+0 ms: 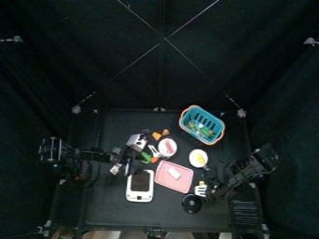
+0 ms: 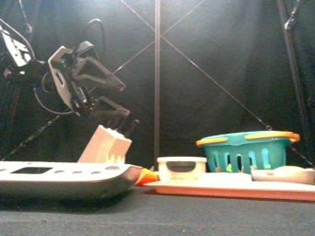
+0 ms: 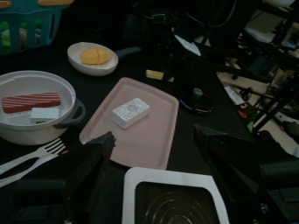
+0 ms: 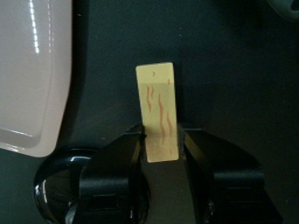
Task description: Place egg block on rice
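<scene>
From above, the table (image 1: 112, 191) carries the egg block (image 1: 200, 157) at about three o'clock of centre, beside the pink tray (image 1: 173, 175); the teal basket (image 1: 203, 123) sits toward one o'clock, the white device (image 1: 140, 186) toward seven.

At table height, the device fills the foreground, and the egg is hard to pick out.

Through the left wrist camera, the left gripper (image 3: 160, 157) stands open and empty, and the egg lies apart from the rice block (image 3: 129, 112) on the tray.

Through the right wrist camera, the right gripper (image 4: 165, 147) clasps a yellow wooden strip (image 4: 160, 110).

By my judgement, the placement has not begun.
</scene>
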`<state>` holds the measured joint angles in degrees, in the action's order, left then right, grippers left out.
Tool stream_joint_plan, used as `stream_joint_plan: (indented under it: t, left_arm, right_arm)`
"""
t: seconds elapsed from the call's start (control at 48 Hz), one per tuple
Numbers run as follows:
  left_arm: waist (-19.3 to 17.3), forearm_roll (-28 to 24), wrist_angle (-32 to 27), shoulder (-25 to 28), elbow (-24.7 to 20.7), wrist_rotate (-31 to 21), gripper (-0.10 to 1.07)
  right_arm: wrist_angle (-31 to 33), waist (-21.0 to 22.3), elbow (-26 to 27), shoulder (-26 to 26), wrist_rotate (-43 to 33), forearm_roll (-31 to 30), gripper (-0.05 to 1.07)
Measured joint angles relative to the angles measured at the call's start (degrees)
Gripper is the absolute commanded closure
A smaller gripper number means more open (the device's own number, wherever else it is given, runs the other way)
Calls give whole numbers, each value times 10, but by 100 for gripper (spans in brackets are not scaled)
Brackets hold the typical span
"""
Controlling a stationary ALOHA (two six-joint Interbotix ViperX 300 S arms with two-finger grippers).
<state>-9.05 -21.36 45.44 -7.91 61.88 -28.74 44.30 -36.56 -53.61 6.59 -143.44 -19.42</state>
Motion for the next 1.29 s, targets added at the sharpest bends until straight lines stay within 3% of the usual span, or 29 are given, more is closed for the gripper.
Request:
stream_joint_plan:
  t: [0.25,0.479,0.729,1.125,1.292]
  left_arm:
    - [-1,0,0,0,1,0,-6]
    - [0,0,0,0,1,0,-6]
    - [-1,0,0,-1,3,0,-6]
    - [-1,1,0,-1,5,0,-6]
    - [-1,1,0,0,8,0,-6]
  right_arm:
    - [14,2,9,9,21,-11,44]
    - [76,25,52,68,75,-59,44]
    - [142,83,104,85,211,-58,44]
    - [104,208,145,85,469,-33,44]
    - [86,247,146,85,521,-24,44]
